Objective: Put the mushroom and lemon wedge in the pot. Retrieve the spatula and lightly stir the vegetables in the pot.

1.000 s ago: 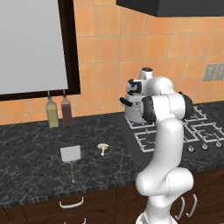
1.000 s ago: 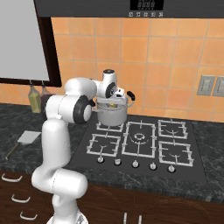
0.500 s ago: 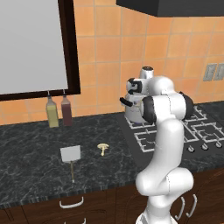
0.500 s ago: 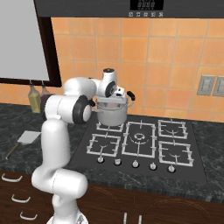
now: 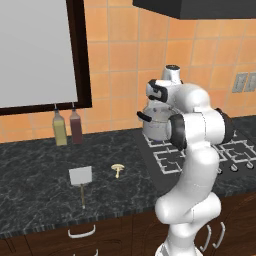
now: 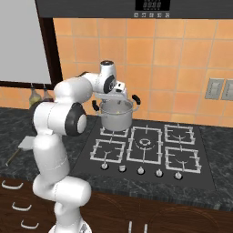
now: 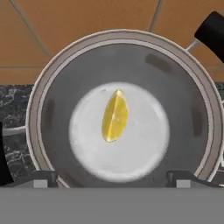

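Observation:
The steel pot [image 6: 116,119] stands on the hob's back left burner, also seen as the pot [image 5: 154,127]. My gripper [image 6: 119,96] hangs open just above its rim, nothing between the fingers. In the hand view I look straight down into the pot [image 7: 122,36]; the yellow lemon wedge [image 7: 115,116] lies on its bright bottom, with my gripper [image 7: 111,177] spread wide above it. The mushroom [image 5: 118,169] sits on the dark counter left of the hob. The spatula [image 5: 81,177] lies flat further left, handle toward the counter's front edge.
Two bottles [image 5: 67,128] stand against the tiled wall behind the spatula. The hob [image 6: 145,150] has four other bare burners and a row of knobs along its front. A framed panel [image 5: 35,50] hangs above the bottles.
The jaws have spread wider over the pot. The arm has shifted, and the mushroom and spatula have not moved.

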Controlling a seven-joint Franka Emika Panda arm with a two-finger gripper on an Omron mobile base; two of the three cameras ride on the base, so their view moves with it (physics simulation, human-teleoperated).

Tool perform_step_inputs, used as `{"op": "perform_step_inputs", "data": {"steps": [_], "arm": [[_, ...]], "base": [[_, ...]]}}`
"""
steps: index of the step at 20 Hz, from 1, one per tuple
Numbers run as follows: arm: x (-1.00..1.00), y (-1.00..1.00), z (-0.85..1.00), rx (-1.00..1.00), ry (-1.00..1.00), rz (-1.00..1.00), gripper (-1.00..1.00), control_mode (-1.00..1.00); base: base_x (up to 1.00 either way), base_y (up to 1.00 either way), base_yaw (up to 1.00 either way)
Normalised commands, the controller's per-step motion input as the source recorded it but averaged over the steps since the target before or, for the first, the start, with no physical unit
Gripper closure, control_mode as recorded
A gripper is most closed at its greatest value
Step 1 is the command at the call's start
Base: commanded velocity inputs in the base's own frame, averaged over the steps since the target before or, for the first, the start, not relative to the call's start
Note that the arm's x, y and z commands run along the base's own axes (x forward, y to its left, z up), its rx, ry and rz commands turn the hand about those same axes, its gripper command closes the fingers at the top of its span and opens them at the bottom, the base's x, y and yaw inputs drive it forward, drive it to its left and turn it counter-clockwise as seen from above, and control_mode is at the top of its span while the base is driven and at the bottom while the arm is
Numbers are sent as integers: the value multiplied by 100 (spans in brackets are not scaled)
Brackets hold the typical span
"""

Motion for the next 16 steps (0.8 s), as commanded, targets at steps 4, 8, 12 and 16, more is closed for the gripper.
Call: {"op": "perform_step_inputs", "data": {"steps": [4,8,12,16], "arm": [[-100,38,55,0,0,0,-100,-100],[-100,41,39,0,2,0,-100,-100],[-100,45,8,1,0,-1,-100,-100],[-100,59,0,1,0,-2,-100,-100]], "base": [[0,0,0],[0,0,0],[0,0,0],[0,0,0]]}}
